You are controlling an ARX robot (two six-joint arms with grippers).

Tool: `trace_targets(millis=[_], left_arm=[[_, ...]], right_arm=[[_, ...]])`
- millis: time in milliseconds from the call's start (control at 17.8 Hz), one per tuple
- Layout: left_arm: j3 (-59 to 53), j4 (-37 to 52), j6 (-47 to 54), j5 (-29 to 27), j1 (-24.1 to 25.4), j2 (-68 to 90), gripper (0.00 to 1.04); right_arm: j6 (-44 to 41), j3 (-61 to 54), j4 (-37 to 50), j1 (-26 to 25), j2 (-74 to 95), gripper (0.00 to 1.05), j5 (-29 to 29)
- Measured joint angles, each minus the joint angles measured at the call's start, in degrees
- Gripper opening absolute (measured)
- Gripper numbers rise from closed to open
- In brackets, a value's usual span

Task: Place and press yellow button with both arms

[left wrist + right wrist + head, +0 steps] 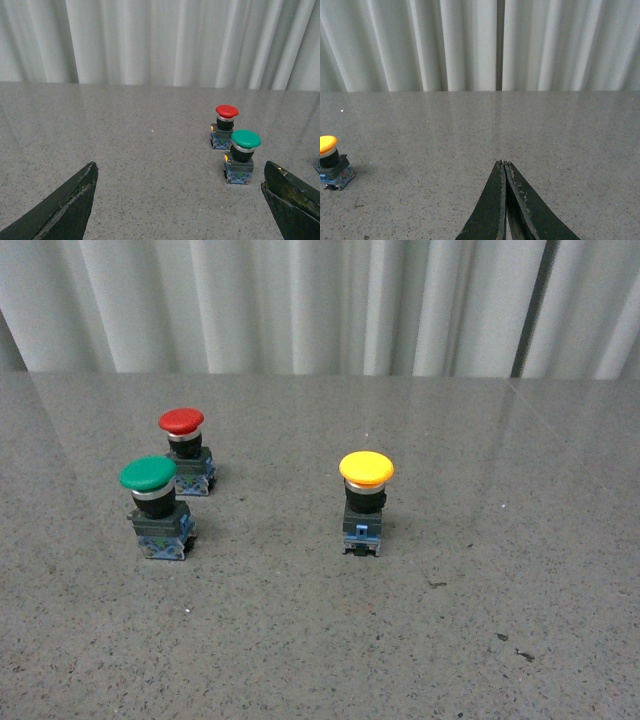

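Task status: judged to be at the opening step, since no arm shows in the front view and the yellow button (365,502) stands untouched on the grey speckled tabletop (480,620)

Location: in the front view the yellow button sits just right of frame centre, alone. The green button (156,506) and the red button (186,451) stand near each other at left of frame, well apart from it. In the right wrist view the yellow button (332,164) appears at the far left edge of the frame, partly cut off. In the left wrist view the green button (241,156) and red button (224,126) show, right of centre, and a sliver of the yellow button's block shows at the right edge

Orientation: the yellow button stands upright. Its long axis runs vertically, mushroom cap pointing up, black collar beneath it, grey-blue contact block on the tabletop

Claw state:
- Left gripper (182,207): spread wide, one black finger at the lower left corner of its frame and one at the lower right, nothing between them
- Right gripper (504,200): fingers pressed together into a single point at the bottom centre of its frame, holding nothing

Next move, as a judgement: one arm must reach the yellow button and grasp it at the collar or block, keeping the cap free. The open left claw looks ready for this, though the green button lies nearer its line. The closed right claw suits pressing down on the cap
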Motion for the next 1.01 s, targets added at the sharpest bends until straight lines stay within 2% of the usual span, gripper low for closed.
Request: trace_targets(millis=[393,450,1012], left_arm=[[0.0,0.02,0.0,0.0,0.0,0.0,0.98],[0.0,0.0,0.0,-0.02,0.0,0.0,0.98],[0.0,0.02,0.0,0.02,0.0,0.0,0.98]], right_arm=[[0.02,0.02,-8.96,0.0,-8.5,0.02,0.02],[-0.02,0.04,-17.7,0.0,-14.84,0.02,-0.02],[-0.04,0.04,-17.44,0.0,-17.09,0.02,0.0]])
